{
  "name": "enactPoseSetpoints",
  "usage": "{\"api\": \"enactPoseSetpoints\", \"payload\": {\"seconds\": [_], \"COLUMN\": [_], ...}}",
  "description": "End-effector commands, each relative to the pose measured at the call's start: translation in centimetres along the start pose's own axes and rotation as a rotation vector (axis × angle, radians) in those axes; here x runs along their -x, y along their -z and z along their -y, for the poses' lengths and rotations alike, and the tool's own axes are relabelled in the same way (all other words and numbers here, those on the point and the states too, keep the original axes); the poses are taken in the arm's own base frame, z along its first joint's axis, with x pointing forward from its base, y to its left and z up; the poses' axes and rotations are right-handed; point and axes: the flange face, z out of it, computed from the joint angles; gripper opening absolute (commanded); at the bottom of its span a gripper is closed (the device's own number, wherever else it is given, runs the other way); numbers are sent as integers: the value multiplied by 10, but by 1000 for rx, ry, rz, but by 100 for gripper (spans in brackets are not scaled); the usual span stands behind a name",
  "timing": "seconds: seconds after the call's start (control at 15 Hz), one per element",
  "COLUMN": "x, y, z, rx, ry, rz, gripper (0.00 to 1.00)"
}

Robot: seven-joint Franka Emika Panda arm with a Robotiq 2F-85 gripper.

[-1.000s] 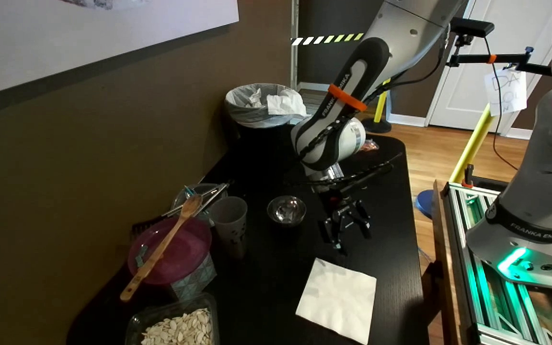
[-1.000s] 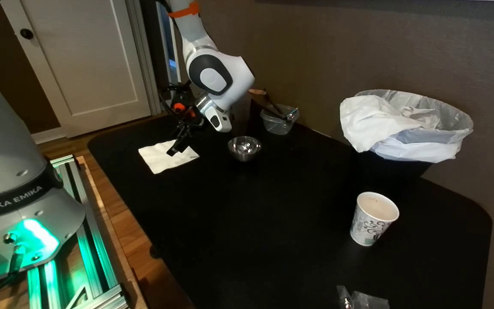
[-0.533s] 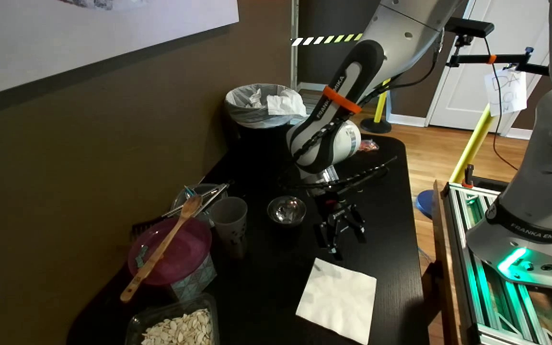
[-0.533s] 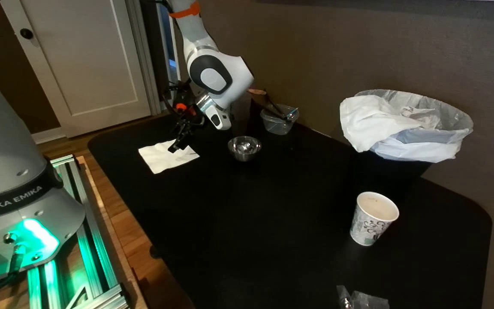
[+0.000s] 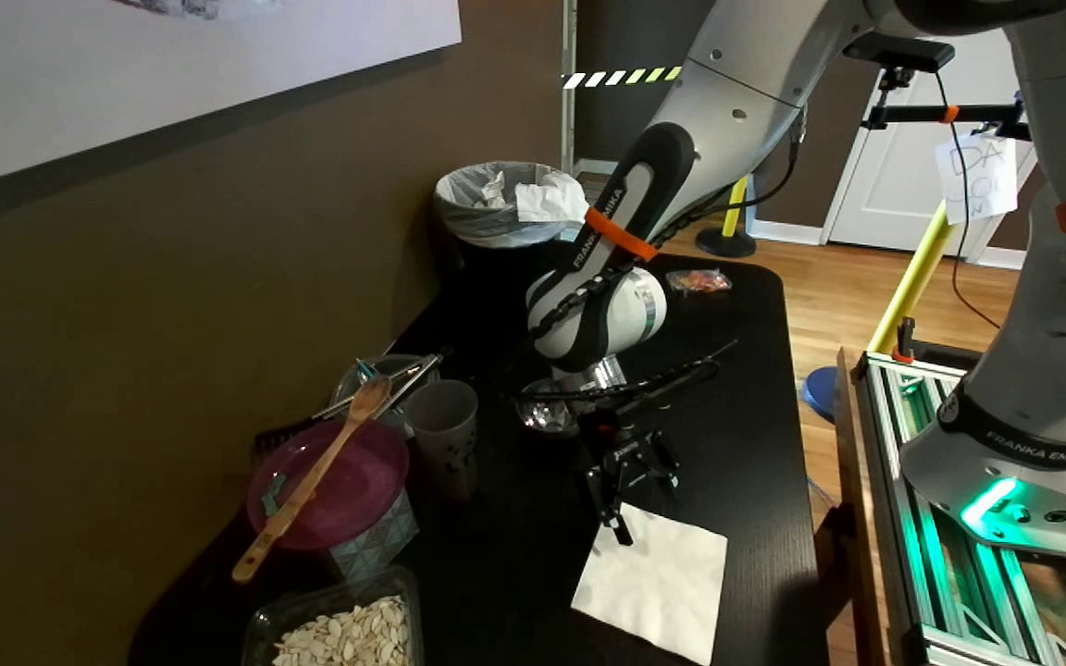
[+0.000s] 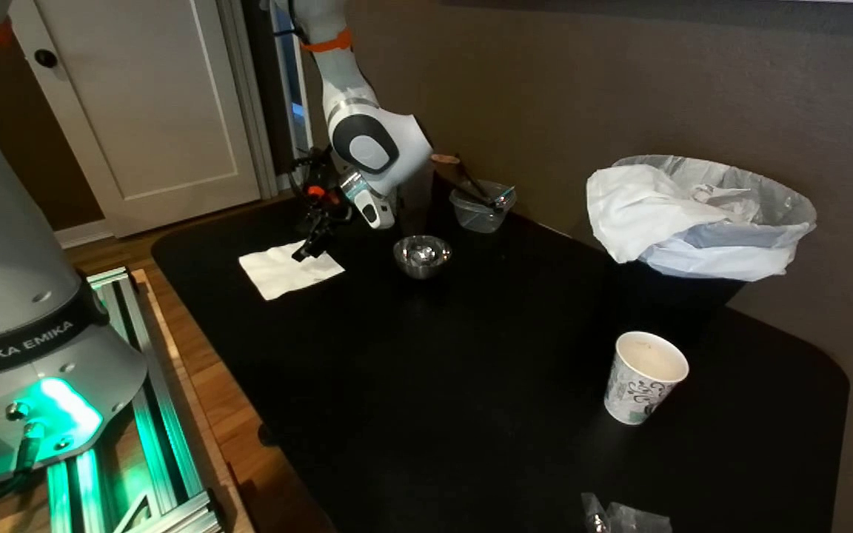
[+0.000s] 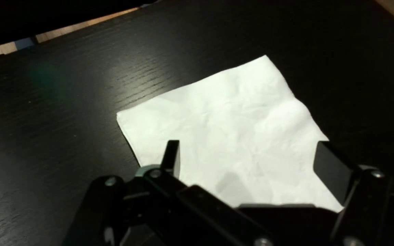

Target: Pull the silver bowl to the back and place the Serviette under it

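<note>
The arm (image 5: 746, 92) reaches over the worktop (image 6: 486, 370), forearm sloping down to a bent wrist (image 6: 378, 144), w/ the jaws tilted & pointing down toward the serviette (image 7: 231, 133). Jaws stand wide apart; in the wrist view their flat dark pads (image 7: 332, 171) show against the serviette near opp. edges, tho can't tell if a tip touches it. The serviette itself: thin plain paper, pale, approx. square, lying flat w/ faint creases & a wavy edge. In both exterior views the silver bowl (image 6: 423, 259) sits near the serviette but apart from it, toward the wall (image 5: 172, 305): small, round, shiny metal. Worktop is black w/ fine wood grain showing beside the serviette. Further wallward from the serviette: a tall greyish cup (image 5: 445, 425) w/ dark marks, a glossy pink dish (image 5: 366, 481) w/ a wooden spoon (image 5: 317, 472) across it, & a clear plastic tub (image 5: 311, 608) of pale, flat, oval pieces (image 5: 348, 638). Well apart from the serviette: a white paper cup (image 6: 641, 381) w/ curly dark print, & a bin (image 6: 730, 259) lined w/ thin crinkled plastic.
</note>
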Motion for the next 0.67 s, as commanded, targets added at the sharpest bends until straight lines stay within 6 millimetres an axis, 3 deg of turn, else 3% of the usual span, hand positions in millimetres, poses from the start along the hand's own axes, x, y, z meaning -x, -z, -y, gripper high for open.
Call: {"api": "enactPoseSetpoints", "payload": {"seconds": [0.0, 0.33, 0.6], "x": [-20, -40, -38], "y": [-7, -12, -20], "z": [6, 8, 7], "rx": [-53, -25, -2], "ry": [-105, -215, -315], "rz": [-46, -135, -138], "gripper": [100, 100, 97]}}
